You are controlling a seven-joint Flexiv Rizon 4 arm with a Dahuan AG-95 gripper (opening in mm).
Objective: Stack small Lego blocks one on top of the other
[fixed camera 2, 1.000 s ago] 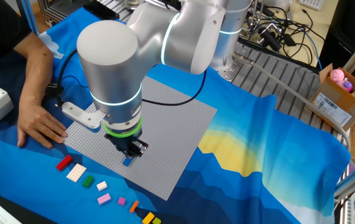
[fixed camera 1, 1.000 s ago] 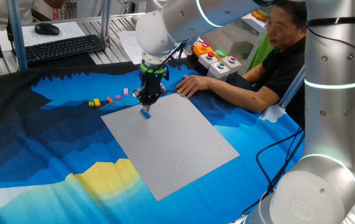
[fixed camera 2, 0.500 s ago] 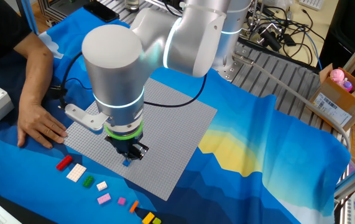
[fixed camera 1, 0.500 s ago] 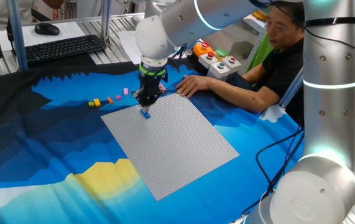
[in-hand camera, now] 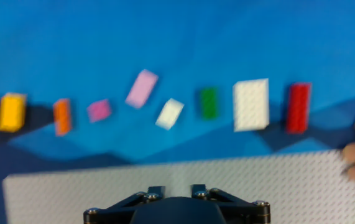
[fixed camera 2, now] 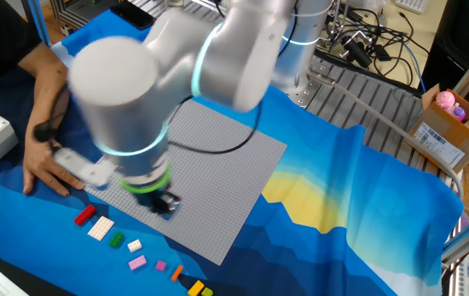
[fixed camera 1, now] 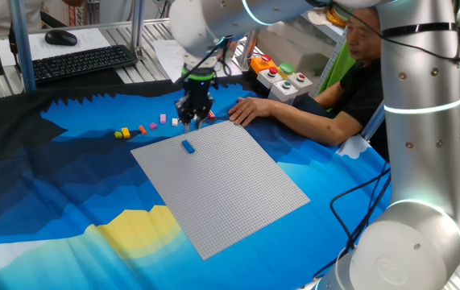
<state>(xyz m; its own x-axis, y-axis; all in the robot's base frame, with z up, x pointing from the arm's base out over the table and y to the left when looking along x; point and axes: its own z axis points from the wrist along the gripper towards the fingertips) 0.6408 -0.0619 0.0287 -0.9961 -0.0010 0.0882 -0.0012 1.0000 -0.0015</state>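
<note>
A blue small Lego block (fixed camera 1: 188,147) sits alone on the grey baseplate (fixed camera 1: 230,185) near the middle of its far edge. My gripper (fixed camera 1: 195,119) hangs just beyond it, above the plate's edge, open and empty. In the hand view the gripper (in-hand camera: 177,188) looks down on a row of small Lego blocks on the blue cloth: yellow (in-hand camera: 12,112), orange (in-hand camera: 62,116), pink (in-hand camera: 142,88), small white (in-hand camera: 170,113), green (in-hand camera: 209,102), cream (in-hand camera: 251,104) and red (in-hand camera: 298,107). In the other fixed view the gripper (fixed camera 2: 162,204) is motion-blurred and hides the blue block.
A person's hand (fixed camera 1: 254,109) rests on the cloth by the baseplate's far corner, close to the red block (fixed camera 2: 85,215). A grey box with coloured buttons (fixed camera 1: 282,80) stands behind the hand. A keyboard (fixed camera 1: 80,63) lies at the back left.
The gripper has opened, left the blue block on the baseplate, risen and moved away towards the row of loose blocks.
</note>
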